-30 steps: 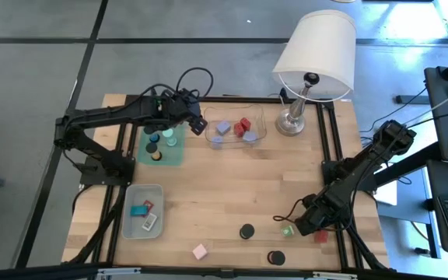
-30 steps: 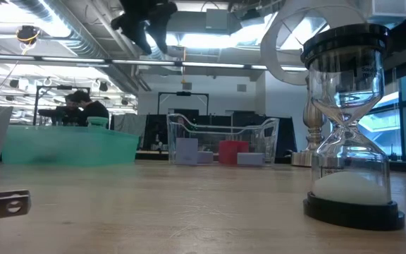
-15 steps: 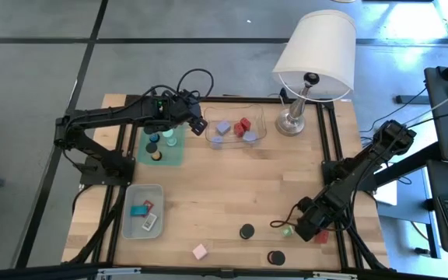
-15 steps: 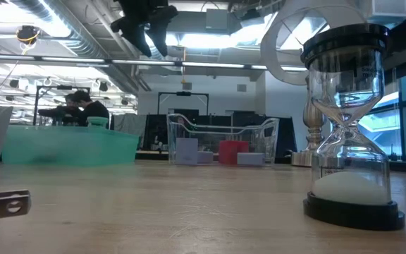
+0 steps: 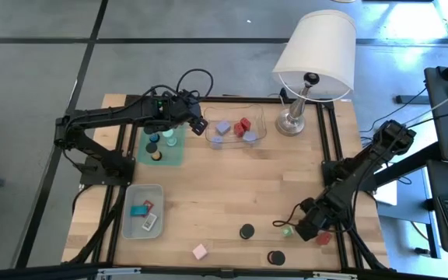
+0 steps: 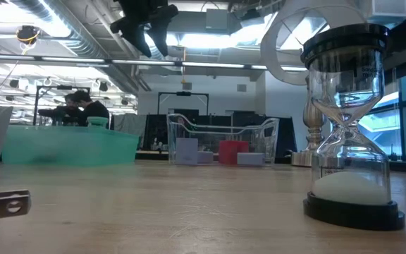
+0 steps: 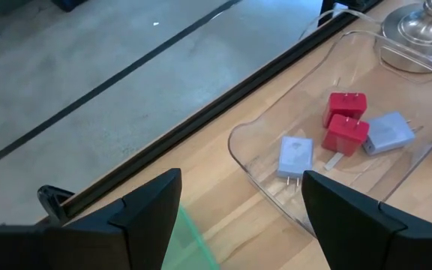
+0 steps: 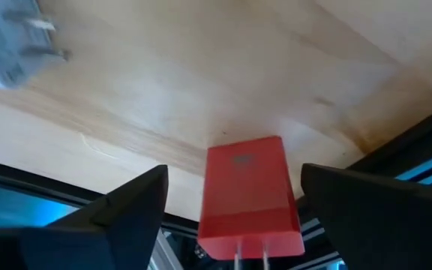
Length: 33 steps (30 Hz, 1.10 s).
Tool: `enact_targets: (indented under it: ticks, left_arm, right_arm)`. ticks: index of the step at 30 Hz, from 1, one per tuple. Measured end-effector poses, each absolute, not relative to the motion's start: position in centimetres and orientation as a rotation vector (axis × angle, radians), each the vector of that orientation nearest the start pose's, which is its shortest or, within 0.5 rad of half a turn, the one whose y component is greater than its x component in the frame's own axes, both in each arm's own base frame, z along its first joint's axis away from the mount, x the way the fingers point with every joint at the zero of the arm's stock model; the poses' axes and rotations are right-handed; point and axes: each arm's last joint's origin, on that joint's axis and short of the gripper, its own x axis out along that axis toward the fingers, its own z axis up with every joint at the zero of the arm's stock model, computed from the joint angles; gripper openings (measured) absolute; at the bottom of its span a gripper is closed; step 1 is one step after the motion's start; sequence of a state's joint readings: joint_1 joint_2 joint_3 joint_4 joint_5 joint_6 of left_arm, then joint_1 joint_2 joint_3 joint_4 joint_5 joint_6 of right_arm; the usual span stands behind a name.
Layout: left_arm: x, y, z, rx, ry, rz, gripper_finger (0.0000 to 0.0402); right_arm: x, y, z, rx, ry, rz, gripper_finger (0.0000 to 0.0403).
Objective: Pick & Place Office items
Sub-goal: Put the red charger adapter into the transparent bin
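- Right now, high view: right gripper (image 5: 308,227) sits low at the table's (image 5: 232,179) right front corner, between a green block (image 5: 288,231) and a red plug adapter (image 5: 322,237). Left gripper (image 5: 195,124) hangs btwn the green mat (image 5: 174,152) w/ black round caps (image 5: 154,148) and the clear tray (image 5: 264,128) of lilac and red adapters. Grey tray (image 5: 130,208) holds a teal piece and flat labelled rectangles; two black caps (image 5: 246,232) and a pink block (image 5: 200,251) lie loose near the front edge. Lamp (image 5: 314,54) at the back.
- Low view: left gripper up high, fingers apart, nothing in them; an hourglass (image 6: 349,120) stands close by.
- Left wrist view: jaws spread, empty, looking down at the clear tray's rim.
- Right wrist view: fingers (image 8: 103,217) wide, red adapter lying centred btwn them, prongs toward the wrist, not pinched.
- Judgement: step = grasp the red adapter. Keep it centred, drop till the pads flank its flat sides, close square, lift straight; it's right by the table edge, so a skewed nudge could push it off.
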State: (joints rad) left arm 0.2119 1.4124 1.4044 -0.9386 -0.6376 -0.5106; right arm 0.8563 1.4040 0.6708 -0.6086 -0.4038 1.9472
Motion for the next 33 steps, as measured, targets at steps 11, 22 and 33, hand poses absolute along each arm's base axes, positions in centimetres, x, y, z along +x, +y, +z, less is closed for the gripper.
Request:
enact_targets:
  ticks: [11,22,33]
  left_arm:
    - [26.7,7.5,34.8,-0.239,0.724,0.998,0.0273]
    - [26.7,7.5,34.8,-0.242,0.723,0.999,0.0273]
    - [26.7,7.5,34.8,-0.241,0.723,1.0,0.0273]
  right_arm:
    - [12.3,18.2,15.3,1.049,1.796,-0.592,0.0313]
    - [11.4,19.0,15.3,1.023,1.815,-0.555,0.0313]
    - [11.2,19.2,15.3,1.015,1.824,-0.543,0.0259]
